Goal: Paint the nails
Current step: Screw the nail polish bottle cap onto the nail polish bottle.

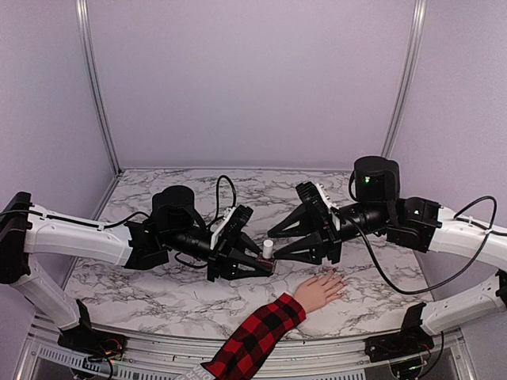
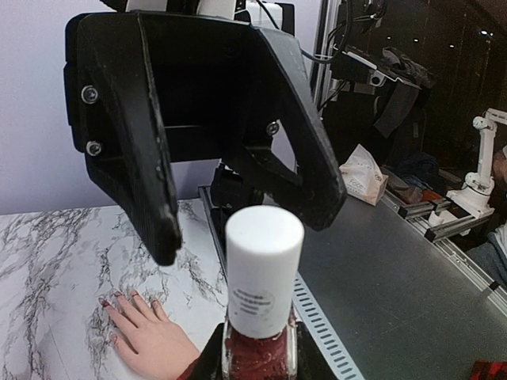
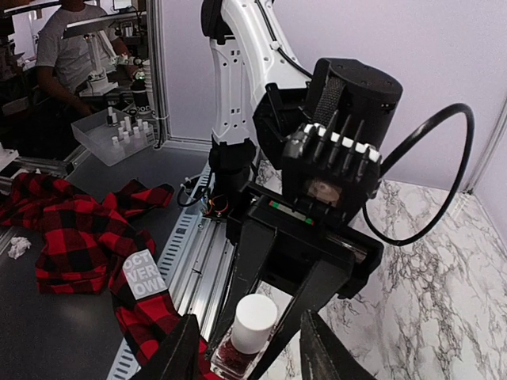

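A pale hand [image 1: 321,289] in a red-and-black plaid sleeve [image 1: 253,340] lies palm down at the table's front. Its nails [image 2: 119,295] show as tiny reddish tips in the left wrist view. My left gripper [image 1: 265,264] is shut on a small dark-red polish bottle [image 2: 259,356] and holds it above the table, left of the hand. The bottle's white cap [image 1: 268,248] points toward my right gripper [image 1: 274,245]. That gripper is open, its fingers [image 3: 181,355] standing either side of the cap [image 3: 253,323] with a gap on both sides.
The marble tabletop [image 1: 158,277] stretches around both arms. A metal rail [image 3: 198,253] runs along the table's edge. Purple walls [image 1: 253,79] close in the back and sides. A loose plaid cloth [image 3: 71,237] lies off the table.
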Available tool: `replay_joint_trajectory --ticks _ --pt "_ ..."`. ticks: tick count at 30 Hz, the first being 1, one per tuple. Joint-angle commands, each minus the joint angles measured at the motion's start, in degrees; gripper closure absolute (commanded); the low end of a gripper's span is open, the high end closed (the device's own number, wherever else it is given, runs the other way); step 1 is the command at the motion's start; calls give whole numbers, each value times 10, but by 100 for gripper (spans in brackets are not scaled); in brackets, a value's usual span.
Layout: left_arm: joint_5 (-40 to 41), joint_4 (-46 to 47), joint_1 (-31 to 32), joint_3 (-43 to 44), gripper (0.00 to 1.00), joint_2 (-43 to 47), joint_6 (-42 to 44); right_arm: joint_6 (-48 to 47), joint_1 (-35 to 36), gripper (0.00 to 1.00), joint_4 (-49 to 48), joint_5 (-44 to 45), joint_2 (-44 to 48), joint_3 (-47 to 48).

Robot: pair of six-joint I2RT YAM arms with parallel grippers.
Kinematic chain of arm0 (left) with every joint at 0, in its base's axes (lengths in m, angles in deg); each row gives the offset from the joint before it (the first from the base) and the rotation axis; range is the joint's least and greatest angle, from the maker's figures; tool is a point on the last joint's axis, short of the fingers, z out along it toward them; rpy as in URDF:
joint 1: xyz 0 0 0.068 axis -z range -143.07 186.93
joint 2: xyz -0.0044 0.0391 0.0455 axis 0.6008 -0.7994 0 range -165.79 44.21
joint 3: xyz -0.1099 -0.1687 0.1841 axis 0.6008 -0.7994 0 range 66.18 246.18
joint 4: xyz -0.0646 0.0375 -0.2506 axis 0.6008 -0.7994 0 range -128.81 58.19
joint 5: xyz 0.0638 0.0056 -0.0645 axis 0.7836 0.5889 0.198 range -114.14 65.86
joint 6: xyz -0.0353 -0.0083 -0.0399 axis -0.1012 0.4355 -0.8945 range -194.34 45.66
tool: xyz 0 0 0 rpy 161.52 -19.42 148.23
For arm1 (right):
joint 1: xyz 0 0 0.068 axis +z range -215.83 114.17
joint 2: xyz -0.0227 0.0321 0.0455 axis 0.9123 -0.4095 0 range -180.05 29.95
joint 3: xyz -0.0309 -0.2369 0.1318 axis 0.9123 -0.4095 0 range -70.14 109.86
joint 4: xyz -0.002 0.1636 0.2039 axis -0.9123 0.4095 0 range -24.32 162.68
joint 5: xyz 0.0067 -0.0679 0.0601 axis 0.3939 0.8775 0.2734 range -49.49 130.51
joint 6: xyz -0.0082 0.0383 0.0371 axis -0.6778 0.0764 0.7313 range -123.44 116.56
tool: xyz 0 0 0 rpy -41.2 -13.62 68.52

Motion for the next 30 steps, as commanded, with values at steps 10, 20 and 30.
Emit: replay_joint_trajectory --ticks 10,20,30 --pt "-54 -1 9 30 100 -9 -16 -23 25 69 36 -56 -38 43" --pt "-52 -1 9 27 100 -9 -12 -14 25 64 32 -66 -38 45" --pt "-48 -1 9 26 100 -7 -9 6 15 71 17 -80 -38 47"
